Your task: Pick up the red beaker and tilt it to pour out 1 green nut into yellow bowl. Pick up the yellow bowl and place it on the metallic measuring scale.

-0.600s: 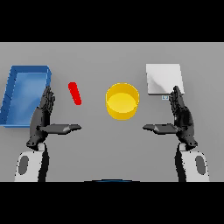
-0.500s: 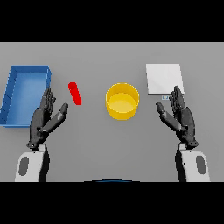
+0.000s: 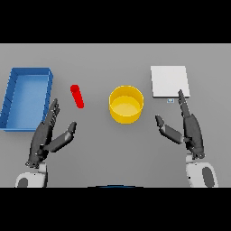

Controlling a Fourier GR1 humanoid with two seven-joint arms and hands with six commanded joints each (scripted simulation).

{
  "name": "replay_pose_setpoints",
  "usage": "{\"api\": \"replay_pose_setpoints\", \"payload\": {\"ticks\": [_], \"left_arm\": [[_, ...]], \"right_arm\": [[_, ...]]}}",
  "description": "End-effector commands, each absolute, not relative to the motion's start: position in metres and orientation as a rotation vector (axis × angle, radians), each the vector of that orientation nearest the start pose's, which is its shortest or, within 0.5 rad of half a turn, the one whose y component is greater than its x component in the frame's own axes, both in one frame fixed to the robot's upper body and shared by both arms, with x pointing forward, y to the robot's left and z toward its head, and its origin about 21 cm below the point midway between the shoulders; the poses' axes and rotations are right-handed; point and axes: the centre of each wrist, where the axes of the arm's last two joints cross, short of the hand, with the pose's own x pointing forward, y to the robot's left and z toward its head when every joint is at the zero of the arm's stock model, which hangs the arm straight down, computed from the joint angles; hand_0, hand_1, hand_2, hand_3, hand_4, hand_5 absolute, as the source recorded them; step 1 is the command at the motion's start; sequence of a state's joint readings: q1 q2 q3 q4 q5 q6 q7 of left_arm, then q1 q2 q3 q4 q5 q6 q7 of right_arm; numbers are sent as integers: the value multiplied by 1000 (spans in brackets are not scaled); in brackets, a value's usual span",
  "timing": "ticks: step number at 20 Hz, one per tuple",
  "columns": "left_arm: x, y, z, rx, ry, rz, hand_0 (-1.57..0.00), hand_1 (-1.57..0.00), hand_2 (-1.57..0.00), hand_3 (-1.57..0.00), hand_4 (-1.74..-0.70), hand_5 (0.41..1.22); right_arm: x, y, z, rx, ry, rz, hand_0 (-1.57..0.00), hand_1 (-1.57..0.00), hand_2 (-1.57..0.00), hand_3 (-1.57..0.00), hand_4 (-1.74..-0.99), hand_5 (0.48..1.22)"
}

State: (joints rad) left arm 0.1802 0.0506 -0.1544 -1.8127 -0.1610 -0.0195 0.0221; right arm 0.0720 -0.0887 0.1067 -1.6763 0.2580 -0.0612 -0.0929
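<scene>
This looks like a bare lab or test bench rather than a home or shop: a plain grey table (image 3: 113,63) fills the view with no wall, furniture or decoration around it. What lies on it reads as laboratory ware: a small red beaker (image 3: 77,96) standing upright, a flat metallic measuring scale (image 3: 169,81) with a small display at its near edge, a plain yellow bowl (image 3: 126,104) and a blue bin (image 3: 11,97)
</scene>
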Motion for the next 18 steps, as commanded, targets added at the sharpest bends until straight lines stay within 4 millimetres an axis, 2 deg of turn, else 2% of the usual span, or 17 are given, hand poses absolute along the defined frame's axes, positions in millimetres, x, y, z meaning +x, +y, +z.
{"api": "replay_pose_setpoints", "payload": {"ticks": [1, 4, 6, 9, 15, 17, 18], "left_arm": [[202, 219, 21, 74, -1600, -226, 1, 1, 1, 1, -1138, 655], [210, 216, 18, 79, -1559, -238, 1, 1, 1, 1, -1137, 649], [222, 217, 17, 87, -1543, -250, 1, 1, 1, 1, -1137, 647], [248, 218, 4, 72, -1488, -250, 1, 1, 1, 1, -1169, 648], [292, 215, -8, 69, -1493, -282, 1, 1, 1, 1, -1180, 636], [302, 211, -9, 63, -1514, -297, 1, 1, 1, 1, -1189, 641], [305, 210, -10, 63, -1519, -302, 1, 1, 1, 1, -1197, 646]], "right_arm": [[228, -229, 10, -220, -1705, 294, 1, 1, 1, 1, -1103, 592], [232, -228, 14, -193, -1709, 293, 1, 1, 1, 1, -1147, 614], [233, -234, 14, -162, -1711, 287, 1, 1, 1, 1, -1180, 627], [232, -231, 13, -132, -1713, 273, 1, 1, 1, 1, -1209, 627], [232, -235, 12, -119, -1713, 266, 1, 1, 1, 1, -1229, 626], [232, -233, 17, -130, -1723, 277, 1, 1, 1, 1, -1222, 626], [231, -233, 12, -136, -1708, 276, 1, 1, 1, 1, -1218, 626]]}}
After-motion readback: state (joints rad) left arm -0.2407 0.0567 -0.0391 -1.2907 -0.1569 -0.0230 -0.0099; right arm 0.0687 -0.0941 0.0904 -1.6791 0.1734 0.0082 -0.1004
